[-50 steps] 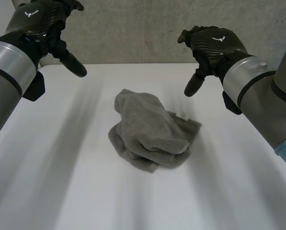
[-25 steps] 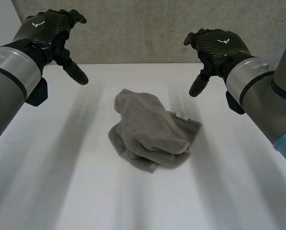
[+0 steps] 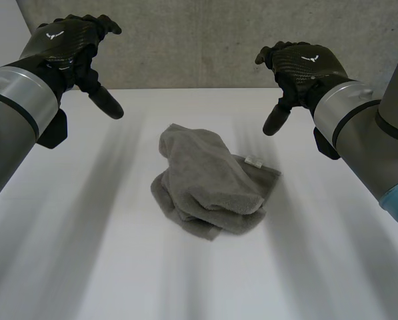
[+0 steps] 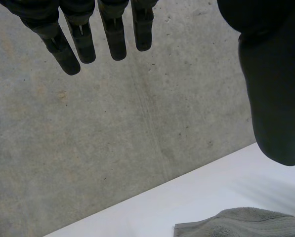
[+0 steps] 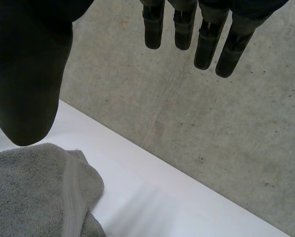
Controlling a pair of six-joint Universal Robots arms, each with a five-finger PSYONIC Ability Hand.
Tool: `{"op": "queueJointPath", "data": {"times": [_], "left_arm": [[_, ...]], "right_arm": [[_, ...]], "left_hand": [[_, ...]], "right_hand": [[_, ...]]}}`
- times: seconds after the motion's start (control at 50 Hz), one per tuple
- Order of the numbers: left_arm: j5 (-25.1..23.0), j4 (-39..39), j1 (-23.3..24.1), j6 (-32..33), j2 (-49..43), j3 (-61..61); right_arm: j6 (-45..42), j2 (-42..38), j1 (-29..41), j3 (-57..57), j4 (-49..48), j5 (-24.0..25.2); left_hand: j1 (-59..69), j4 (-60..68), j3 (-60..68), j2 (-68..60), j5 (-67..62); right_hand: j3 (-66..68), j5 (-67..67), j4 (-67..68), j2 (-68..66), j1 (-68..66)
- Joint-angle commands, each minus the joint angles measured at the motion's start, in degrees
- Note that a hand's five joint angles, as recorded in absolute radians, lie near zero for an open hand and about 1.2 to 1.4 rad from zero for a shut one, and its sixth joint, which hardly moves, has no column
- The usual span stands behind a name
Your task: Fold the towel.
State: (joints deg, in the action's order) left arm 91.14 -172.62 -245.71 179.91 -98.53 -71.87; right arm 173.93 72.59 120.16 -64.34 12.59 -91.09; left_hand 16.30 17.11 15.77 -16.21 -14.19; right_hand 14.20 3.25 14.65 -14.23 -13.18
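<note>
Head view: our grey towel [image 3: 209, 190] lies bunched; left hand [image 3: 64, 48] at ten o'clock, right hand [image 3: 300, 65] at two, both spread, empty.

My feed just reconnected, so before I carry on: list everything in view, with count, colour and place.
towel: one, grey, bunched in a loose heap at the middle of the table
tag: one, white, on the towel's edge on the right hand's side
table: one, white, under the towel
wall: one, grey concrete, behind the table
left arm: one, grey, at the table's left
right arm: one, grey, at the table's right
left hand: one, black, open, held up clear of the towel
right hand: one, black, open, held up clear of the towel
</note>
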Motion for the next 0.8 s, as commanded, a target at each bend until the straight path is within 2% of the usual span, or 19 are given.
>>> {"op": "queueJointPath", "data": {"times": [0.02, 0.42, 0.56, 0.8], "left_arm": [[0.00, 0.00, 0.06, 0.00, 0.00, -0.03], [-0.08, -0.35, 0.14, 0.18, -0.17, -0.90], [-0.08, 0.09, 0.23, 0.18, -3.78, -1.26], [-0.52, 0.44, 3.30, 0.18, -11.15, -7.75]], "right_arm": [[0.00, -0.26, -0.01, 0.00, -0.02, -0.06], [-0.35, -0.61, -0.01, 0.09, -0.02, 0.12], [-1.58, -2.37, -0.10, 0.79, -0.11, 0.73], [-13.52, -10.79, -2.65, -0.35, 0.77, 1.44]], "left_hand": [[-4.40, -5.21, -3.87, 4.32, 12.29], [-4.40, -5.21, -3.87, 4.32, 12.29], [-3.39, -4.20, -2.86, 3.31, 11.28], [1.82, 1.01, 2.35, -1.91, 6.07]], "right_hand": [[-4.20, -3.25, -4.65, 4.23, 3.18], [-4.20, -3.25, -4.65, 4.23, 3.18], [-4.20, -3.25, -4.65, 4.23, 3.18], [-4.20, -3.25, -4.65, 4.23, 3.18]]}}
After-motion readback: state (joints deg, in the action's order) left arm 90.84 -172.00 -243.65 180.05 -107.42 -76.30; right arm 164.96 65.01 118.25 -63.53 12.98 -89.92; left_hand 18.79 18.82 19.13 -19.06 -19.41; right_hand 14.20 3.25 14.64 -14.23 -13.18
